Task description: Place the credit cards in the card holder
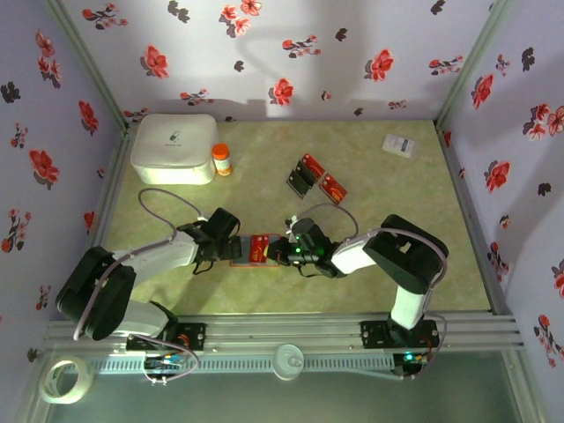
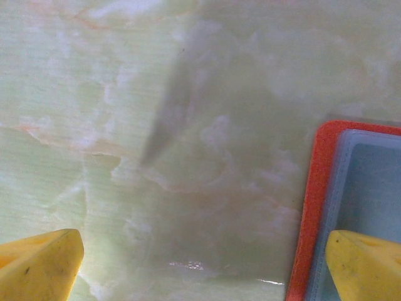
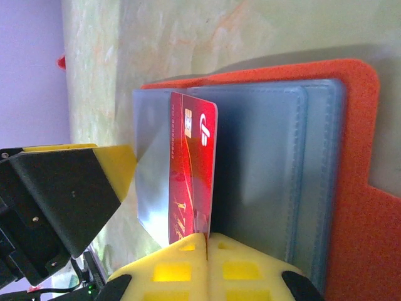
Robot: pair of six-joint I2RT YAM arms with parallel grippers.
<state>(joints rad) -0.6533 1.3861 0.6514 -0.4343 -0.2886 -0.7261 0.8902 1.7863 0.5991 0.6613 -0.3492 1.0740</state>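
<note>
The card holder lies open on the table between my two grippers, orange-red cover outside, bluish-grey pockets inside. My right gripper is shut on a red credit card, which is held slanted, face up, over the pockets. My left gripper is open wide; its right fingertip rests on the holder's left part, and it appears in the right wrist view too. Further credit cards, red and black, lie at the back.
A white box and a small orange bottle stand at the back left. A white slip lies at the back right. Flowered walls close the table on three sides. A tape roll sits below the rail.
</note>
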